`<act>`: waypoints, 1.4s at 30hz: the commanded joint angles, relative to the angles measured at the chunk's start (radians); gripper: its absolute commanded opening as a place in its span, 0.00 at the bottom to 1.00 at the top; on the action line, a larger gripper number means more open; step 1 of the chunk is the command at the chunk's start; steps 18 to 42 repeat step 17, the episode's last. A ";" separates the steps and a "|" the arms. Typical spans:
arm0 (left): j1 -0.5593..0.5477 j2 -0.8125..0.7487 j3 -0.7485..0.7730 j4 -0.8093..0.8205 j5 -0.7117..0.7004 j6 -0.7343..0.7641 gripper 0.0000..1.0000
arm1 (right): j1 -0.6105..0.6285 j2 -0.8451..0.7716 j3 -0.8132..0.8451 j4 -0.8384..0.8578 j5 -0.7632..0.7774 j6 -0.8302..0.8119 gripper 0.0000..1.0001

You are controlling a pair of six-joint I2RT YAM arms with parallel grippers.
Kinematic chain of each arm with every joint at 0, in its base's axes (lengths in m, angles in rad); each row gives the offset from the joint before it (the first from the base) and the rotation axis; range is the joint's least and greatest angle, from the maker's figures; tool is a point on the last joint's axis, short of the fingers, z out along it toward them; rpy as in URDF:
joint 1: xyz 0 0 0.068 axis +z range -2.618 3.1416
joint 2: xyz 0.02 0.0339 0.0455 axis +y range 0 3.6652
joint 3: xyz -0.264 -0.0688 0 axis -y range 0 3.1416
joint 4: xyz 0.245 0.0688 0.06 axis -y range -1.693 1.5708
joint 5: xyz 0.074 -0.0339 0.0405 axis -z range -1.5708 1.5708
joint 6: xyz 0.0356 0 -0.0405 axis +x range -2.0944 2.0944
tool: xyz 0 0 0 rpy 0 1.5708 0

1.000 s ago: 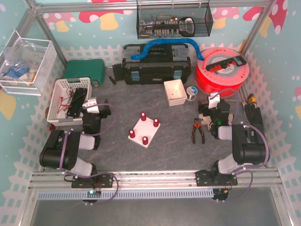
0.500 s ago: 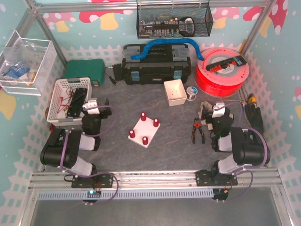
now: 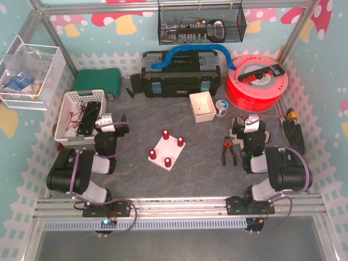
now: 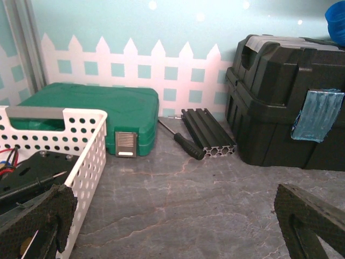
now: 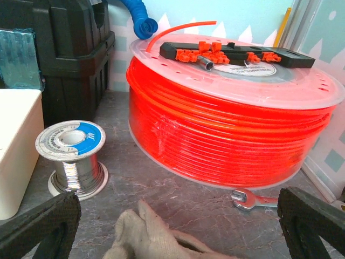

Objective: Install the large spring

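Fingers of the left gripper [image 4: 172,229] and right gripper [image 5: 172,224] are spread, empty; the large spring is not discernible near either, so closing risks pinching the cloth [image 5: 145,237] just ahead of the right fingers.

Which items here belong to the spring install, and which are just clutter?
Job: white plate with red pegs; left claw and right claw, both open. No spring visible.
Lying about: pliers; orange filament reel; wire spool; black toolbox; green case.
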 commanded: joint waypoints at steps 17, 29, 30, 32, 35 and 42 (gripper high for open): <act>0.010 0.004 -0.009 0.026 0.022 -0.010 0.99 | 0.003 0.005 0.010 0.022 0.024 -0.008 0.99; 0.010 0.004 -0.009 0.026 0.022 -0.010 0.99 | 0.003 0.005 0.010 0.022 0.024 -0.008 0.99; 0.010 0.004 -0.009 0.026 0.022 -0.010 0.99 | 0.003 0.005 0.010 0.022 0.024 -0.008 0.99; 0.010 0.004 -0.009 0.026 0.022 -0.010 0.99 | 0.003 0.005 0.010 0.022 0.024 -0.008 0.99; 0.010 0.004 -0.009 0.026 0.022 -0.010 0.99 | 0.003 0.005 0.010 0.022 0.024 -0.008 0.99; 0.010 0.004 -0.009 0.026 0.022 -0.010 0.99 | 0.003 0.005 0.010 0.022 0.024 -0.008 0.99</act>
